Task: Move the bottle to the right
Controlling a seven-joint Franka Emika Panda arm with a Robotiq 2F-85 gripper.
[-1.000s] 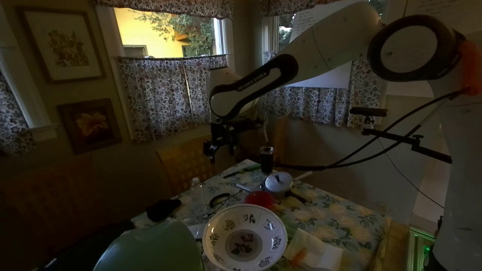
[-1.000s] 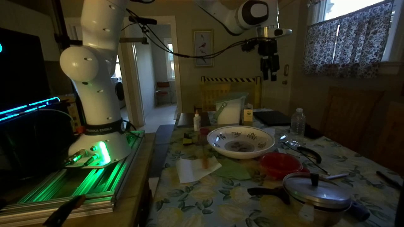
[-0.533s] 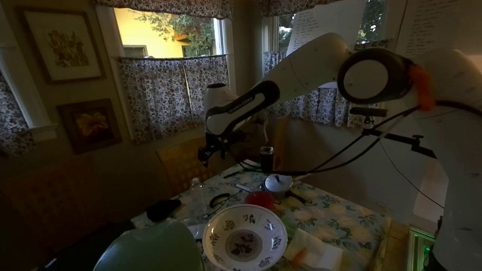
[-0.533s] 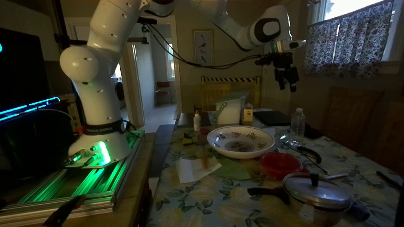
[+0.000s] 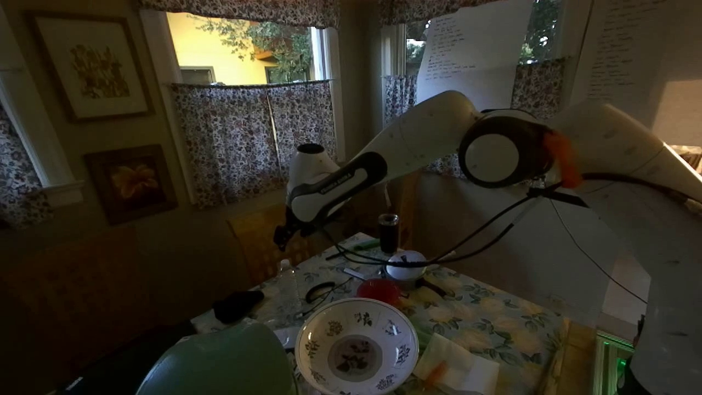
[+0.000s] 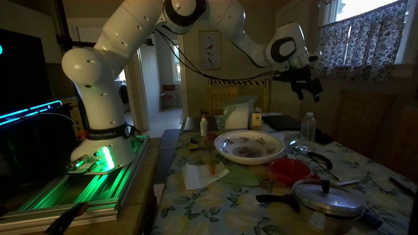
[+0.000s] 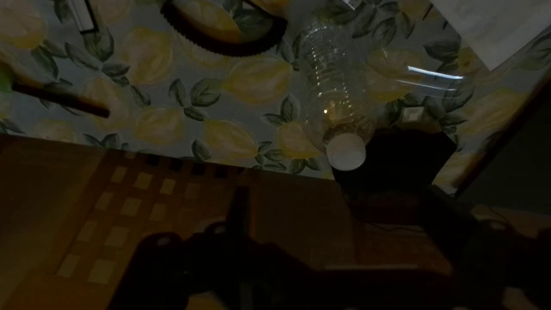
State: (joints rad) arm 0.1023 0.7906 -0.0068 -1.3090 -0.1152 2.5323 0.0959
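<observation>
Your fingers stand spread, holding nothing. The clear bottle stands upright near the counter's edge by the chair. Likely empty, it should feel light, slick and easily crushed or tipped: close softly around its ribbed body, not the cap.

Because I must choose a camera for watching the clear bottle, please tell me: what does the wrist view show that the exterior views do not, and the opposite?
Only the wrist view shows the white cap nearly face-on and ridges along the black curved object.
Only the exterior views show the patterned bowl, the red bowl, the lidded pot and the arm's white links.
All share the clear bottle, the printed tablecloth and the end effector, open and apart from the bottle.
</observation>
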